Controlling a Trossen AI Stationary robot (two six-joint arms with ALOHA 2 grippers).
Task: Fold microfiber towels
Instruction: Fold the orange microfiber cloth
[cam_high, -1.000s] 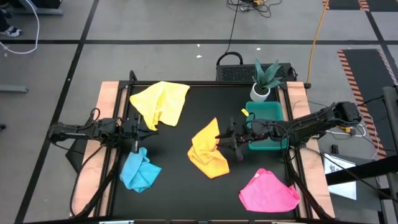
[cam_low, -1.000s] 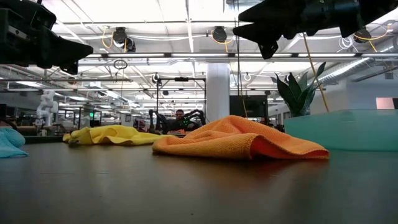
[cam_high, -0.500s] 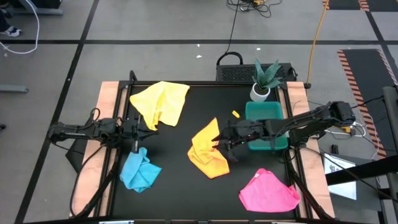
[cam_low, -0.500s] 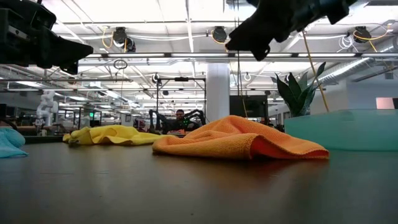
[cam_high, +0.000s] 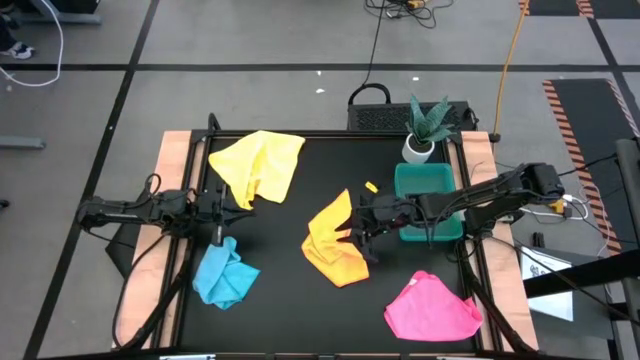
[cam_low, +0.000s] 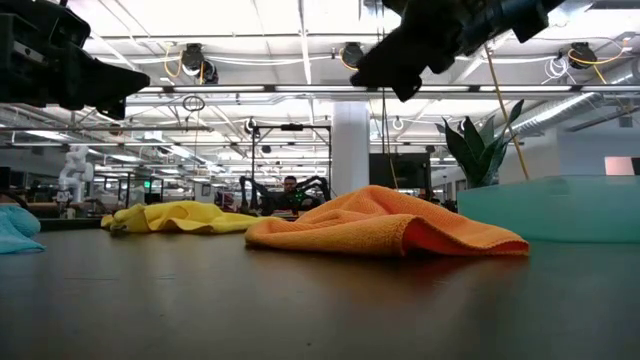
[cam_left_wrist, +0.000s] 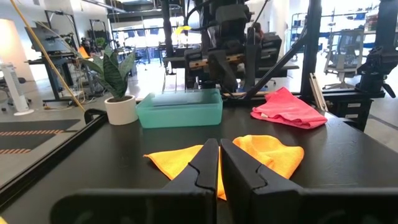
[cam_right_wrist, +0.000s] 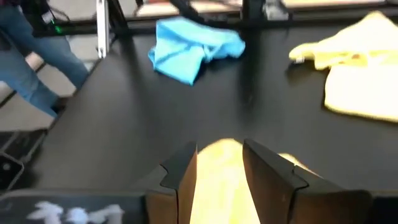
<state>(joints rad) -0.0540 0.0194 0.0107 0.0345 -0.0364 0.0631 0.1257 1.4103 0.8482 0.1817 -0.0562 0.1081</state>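
Black table carries four towels, tray, plant.

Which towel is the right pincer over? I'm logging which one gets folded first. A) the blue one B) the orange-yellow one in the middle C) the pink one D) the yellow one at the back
B: in the high view the right pincer is over the edge of the middle towel, its fingers apart; the other three towels lie away from it.

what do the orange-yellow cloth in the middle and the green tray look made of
Orange-yellow cloth: soft napped fabric, likely microfiber; matte, fuzzy surface that slumps into rounded folds.
Green tray: seems to be moulded plastic; smooth, slightly translucent straight walls with an even rim.
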